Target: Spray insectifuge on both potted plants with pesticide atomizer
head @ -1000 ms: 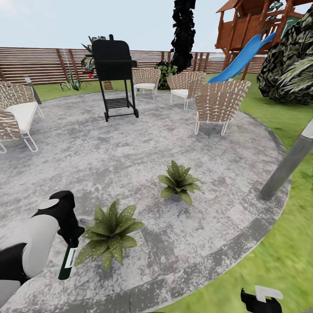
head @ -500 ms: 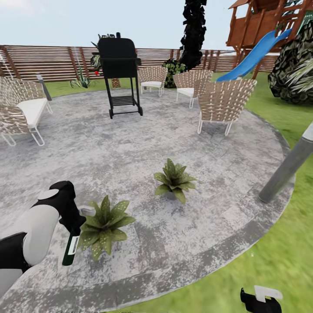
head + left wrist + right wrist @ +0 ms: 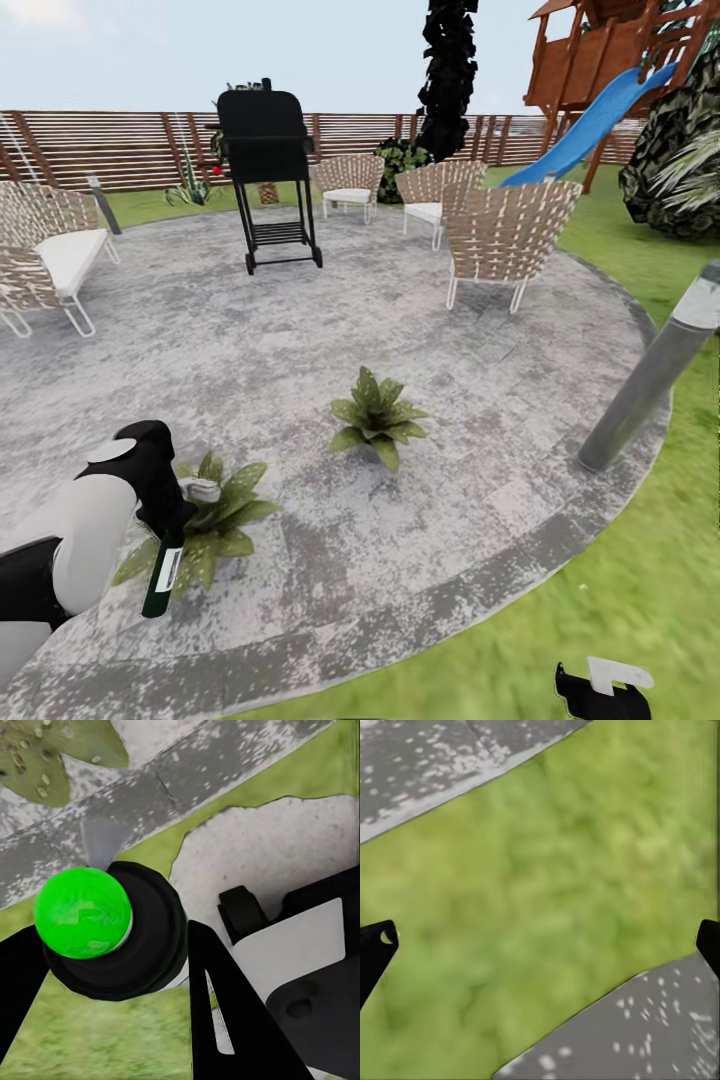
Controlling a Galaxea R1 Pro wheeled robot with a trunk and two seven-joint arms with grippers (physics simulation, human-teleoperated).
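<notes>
the pesticide atomizer (image 3: 162, 578) hangs tip-up in the left gripper (image 3: 168, 520), whose fingers are closed around the bottle's upper part – in the left wrist view its bright green tip (image 3: 82, 912) sits between the two dark fingers (image 3: 225, 1012). held this way, the bottle's base points at the ground right beside the near potted plant (image 3: 205, 520), which looks like a set-up for spraying that rosette first. two potted plants stand on the round grey patio (image 3: 300, 330); the second one (image 3: 377, 416) sits further out, apart from the arm. the right gripper (image 3: 600, 692) idles low over the lawn (image 3: 640, 560), its fingertips (image 3: 375, 945) spread wide with nothing between them. around the paving – four wicker chairs, one black grill (image 3: 262, 170), one grey post (image 3: 645, 385), a slatted fence (image 3: 120, 150) and a blue slide (image 3: 590, 130).
</notes>
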